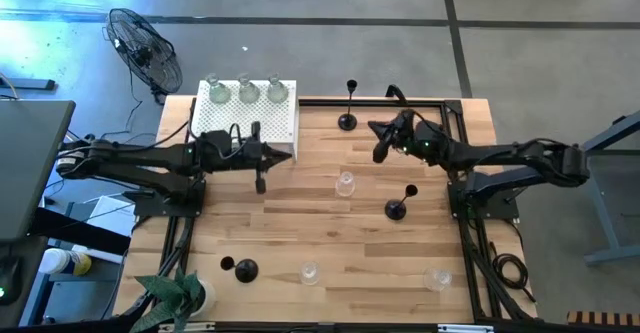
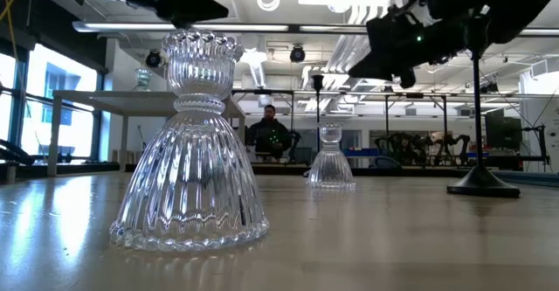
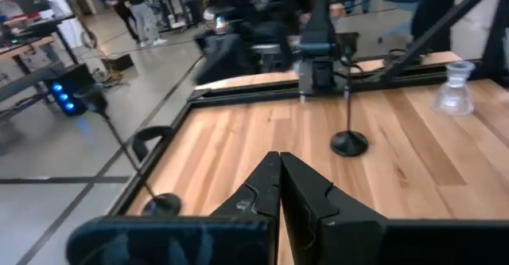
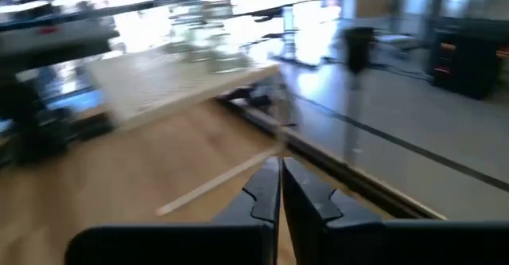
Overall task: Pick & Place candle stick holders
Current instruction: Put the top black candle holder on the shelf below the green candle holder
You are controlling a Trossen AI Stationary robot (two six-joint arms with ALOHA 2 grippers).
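Three clear-glass candle stick holders (image 1: 245, 90) stand on a white perforated stand (image 1: 250, 123) at the far left. Further glass ones stand on the wood at the middle (image 1: 346, 183) and along the near edge (image 1: 309, 273) (image 1: 437, 277). Black holders rest on their round bases at the far middle (image 1: 348, 108), right of centre (image 1: 397, 207) and near left (image 1: 244, 270). My left gripper (image 1: 291, 156) hangs shut beside the stand, pointing right. My right gripper (image 1: 373, 126) hangs shut near the far black holder. Neither holds anything.
A black frame (image 1: 400, 101) runs along the table's far and right edges. A wire-cage fan (image 1: 145, 48) stands on the floor beyond the far left corner. A green plant (image 1: 175, 293) sits at the near left corner. Bare wood lies between the two grippers.
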